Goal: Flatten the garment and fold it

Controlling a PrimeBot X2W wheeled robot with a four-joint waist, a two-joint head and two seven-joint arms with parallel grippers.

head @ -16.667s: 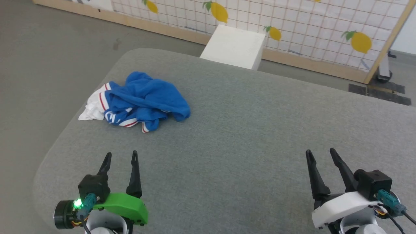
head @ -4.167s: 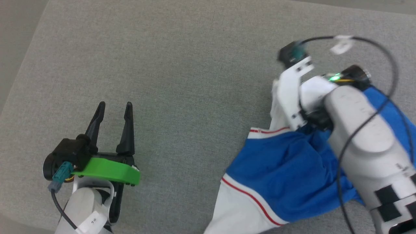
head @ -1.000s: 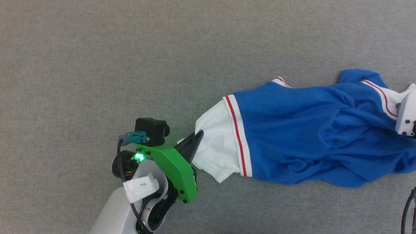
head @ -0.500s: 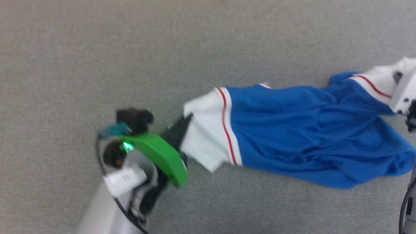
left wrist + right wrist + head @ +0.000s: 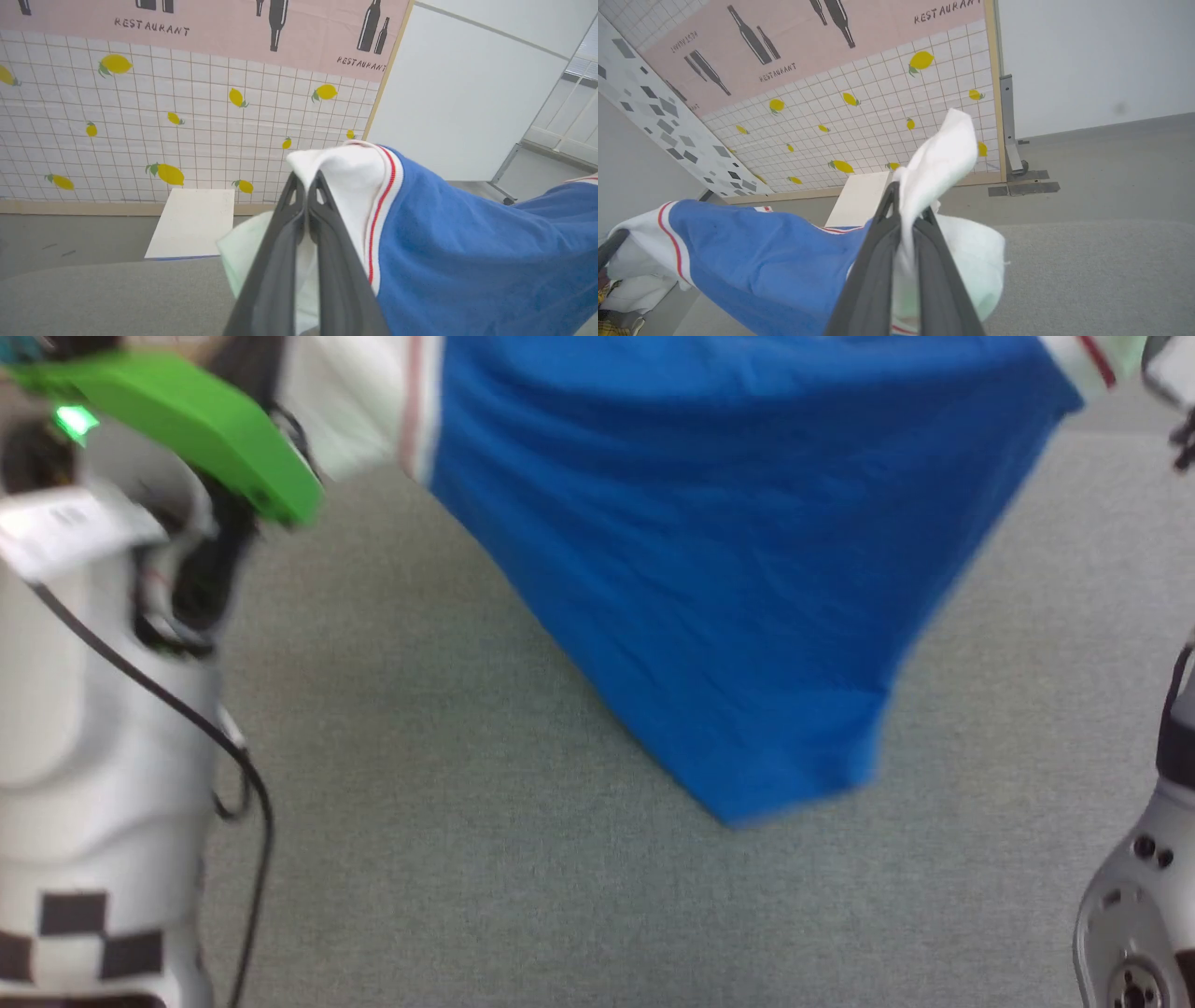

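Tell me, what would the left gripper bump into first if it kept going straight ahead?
The left gripper is pinching the shirt by its white sleeve, bunched over its tips. Past that, probably the lemon wall, though it looks far off.

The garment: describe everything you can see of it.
The garment is a bright blue T-shirt of soft fabric with white sleeves edged in red-and-white trim. It hangs stretched between two grips: the left gripper is shut on one white sleeve, the right gripper on the other. The blue body drapes to a point above the grey surface; whether its tip touches cannot be told.
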